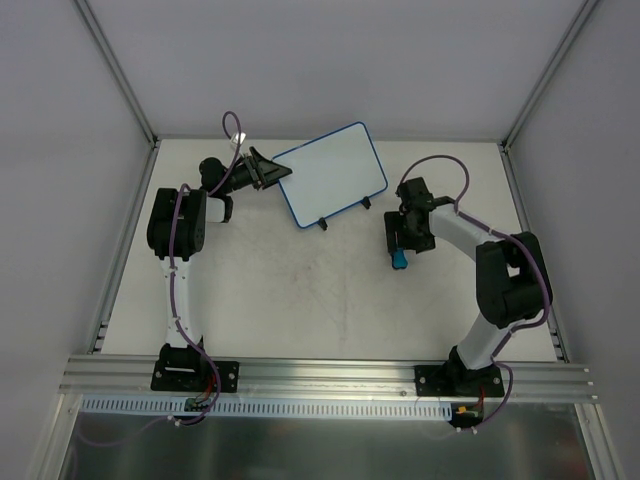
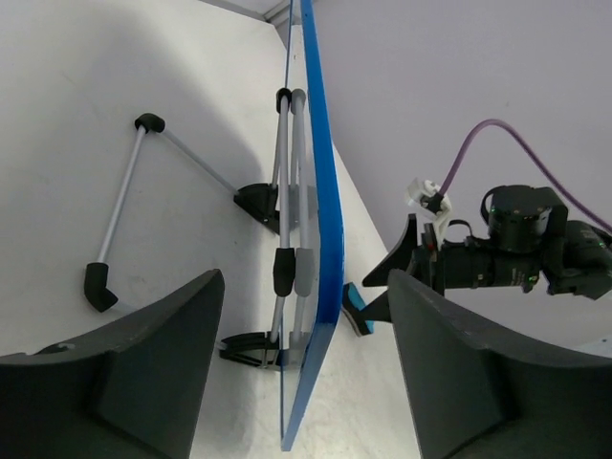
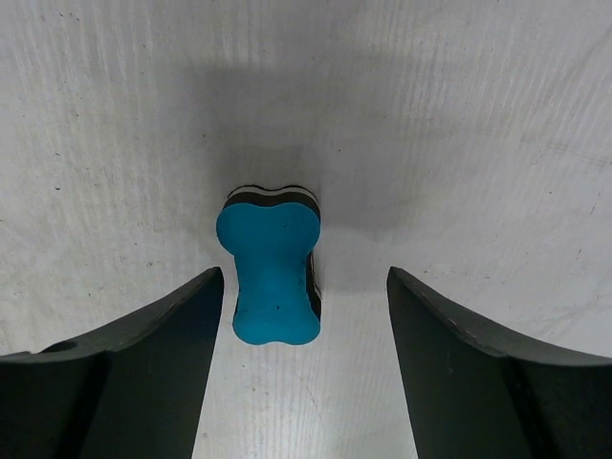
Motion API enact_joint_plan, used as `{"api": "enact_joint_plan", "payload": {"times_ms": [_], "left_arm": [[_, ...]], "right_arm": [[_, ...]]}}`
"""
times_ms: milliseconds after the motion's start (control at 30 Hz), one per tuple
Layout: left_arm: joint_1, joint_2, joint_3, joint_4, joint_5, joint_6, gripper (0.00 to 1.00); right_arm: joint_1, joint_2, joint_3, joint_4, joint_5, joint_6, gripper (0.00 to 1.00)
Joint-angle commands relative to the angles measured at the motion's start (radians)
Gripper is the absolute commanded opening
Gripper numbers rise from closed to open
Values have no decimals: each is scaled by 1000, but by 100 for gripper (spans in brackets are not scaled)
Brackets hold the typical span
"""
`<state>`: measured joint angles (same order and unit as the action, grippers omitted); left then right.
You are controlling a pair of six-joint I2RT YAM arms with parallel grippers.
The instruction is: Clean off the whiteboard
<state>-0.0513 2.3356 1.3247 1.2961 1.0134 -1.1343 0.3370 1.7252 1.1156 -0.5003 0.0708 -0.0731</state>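
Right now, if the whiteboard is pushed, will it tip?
Probably yes: the whiteboard stands propped on thin wire legs. It looks thin and stiff, so it is likely light and may slide too.

**Table, white: two items**

Surface: matte white table (image 1: 300, 300) with faint grey scuffs near its centre.
Item 1: whiteboard (image 1: 333, 172), blue-rimmed, standing on black feet (image 1: 323, 224), at 12 o'clock.
Item 2: blue bone-shaped eraser (image 1: 399, 260), lying flat at 3 o'clock, well apart from the board.

overhead camera covers the whole desk (image 1: 300, 300); left wrist sees the whiteboard (image 2: 325, 239) edge-on; both wrists share the blue eraser (image 3: 273, 277).
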Motion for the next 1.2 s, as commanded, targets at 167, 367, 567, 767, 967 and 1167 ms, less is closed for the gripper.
{"api": "enact_joint_plan", "payload": {"times_ms": [167, 367, 567, 767, 967, 1167], "left_arm": [[13, -79, -44, 285, -19, 22, 99], [30, -87, -70, 353, -24, -16, 99], [45, -125, -134, 385, -38, -15, 99], [85, -165, -205, 385, -50, -51, 99], [100, -249, -295, 385, -59, -44, 99], [110, -301, -361, 385, -41, -94, 99]], "right_arm": [[-7, -142, -45, 71, -23, -27, 73], [-6, -231, -89, 111, -37, -34, 80], [-7, -438, -194, 160, 17, -54, 99], [-16, -553, -223, 160, 47, -86, 99], [-93, -690, -289, 224, 66, -41, 99], [-208, -840, -413, 333, 95, -1, 99]]}}
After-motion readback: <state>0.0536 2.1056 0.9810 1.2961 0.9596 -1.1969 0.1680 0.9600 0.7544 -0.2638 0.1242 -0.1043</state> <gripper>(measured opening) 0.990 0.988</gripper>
